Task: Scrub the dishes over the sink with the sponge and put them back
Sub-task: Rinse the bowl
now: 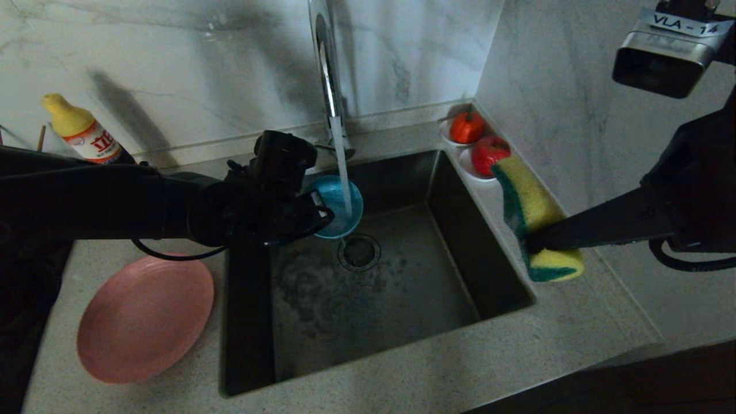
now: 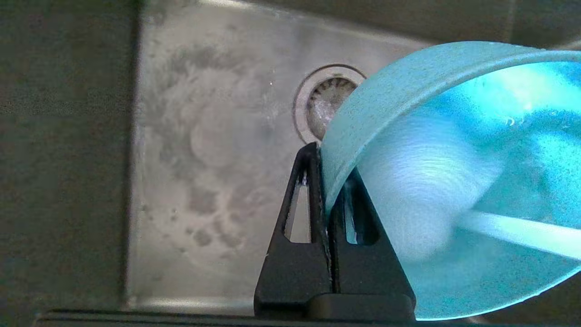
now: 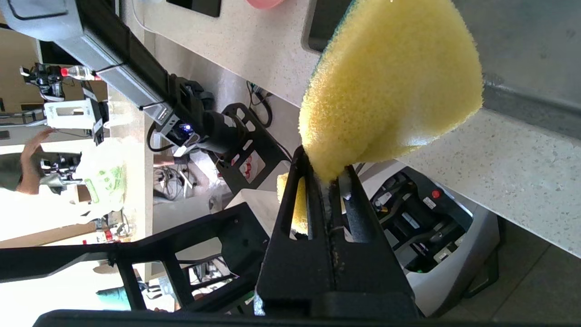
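Observation:
My left gripper (image 1: pixel 316 215) (image 2: pixel 323 175) is shut on the rim of the teal-blue bowl (image 1: pixel 339 204) (image 2: pixel 454 181), tilted over the dark sink (image 1: pixel 402 287) above the round drain (image 1: pixel 359 252) (image 2: pixel 324 102). Water from the chrome faucet (image 1: pixel 328 75) runs into the bowl. My right gripper (image 1: pixel 532 241) (image 3: pixel 327 175) is shut on the yellow sponge (image 1: pixel 532 213) (image 3: pixel 390 86), green layer facing the sink, above the sink's right rim. The pink plate (image 1: pixel 144 319) lies on the counter left of the sink. Chopsticks are barely in view.
A yellow-capped detergent bottle (image 1: pixel 83 132) stands at the back left by the wall. Two white saucers with red fruit (image 1: pixel 477 144) sit on the ledge at the sink's back right corner. The marble wall closes the right side.

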Motion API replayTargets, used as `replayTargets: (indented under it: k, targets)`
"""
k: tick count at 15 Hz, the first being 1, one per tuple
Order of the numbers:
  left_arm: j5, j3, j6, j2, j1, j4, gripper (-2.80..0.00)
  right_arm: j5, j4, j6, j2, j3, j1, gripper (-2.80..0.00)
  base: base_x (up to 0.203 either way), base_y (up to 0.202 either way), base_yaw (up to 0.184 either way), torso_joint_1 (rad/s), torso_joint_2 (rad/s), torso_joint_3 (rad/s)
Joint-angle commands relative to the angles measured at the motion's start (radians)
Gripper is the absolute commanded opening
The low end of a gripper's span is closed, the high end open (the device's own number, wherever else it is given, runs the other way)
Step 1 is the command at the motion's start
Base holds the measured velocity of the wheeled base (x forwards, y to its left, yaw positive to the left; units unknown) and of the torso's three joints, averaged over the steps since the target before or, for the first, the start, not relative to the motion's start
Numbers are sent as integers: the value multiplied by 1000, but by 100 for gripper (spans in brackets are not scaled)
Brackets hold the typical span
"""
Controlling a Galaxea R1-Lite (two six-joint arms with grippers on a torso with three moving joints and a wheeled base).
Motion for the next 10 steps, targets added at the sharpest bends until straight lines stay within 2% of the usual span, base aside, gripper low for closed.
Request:
replayTargets:
  k: [1,5,7,10]
  targets:
    - [3,36,-2,-30,8,4,-280,4,5,2,0,8,2,-280,0,0,0,0,0,0]
    - [-2,138,34,-98,15,4,-280,4,2,2,2,16,8,-280,0,0,0,0,0,0]
    - [-36,189,62,-125,15,-4,-280,4,2,2,3,16,10,-280,0,0,0,0,0,0]
    - [-55,232,70,-136,15,-6,-280,4,2,2,5,19,10,-280,0,0,0,0,0,0]
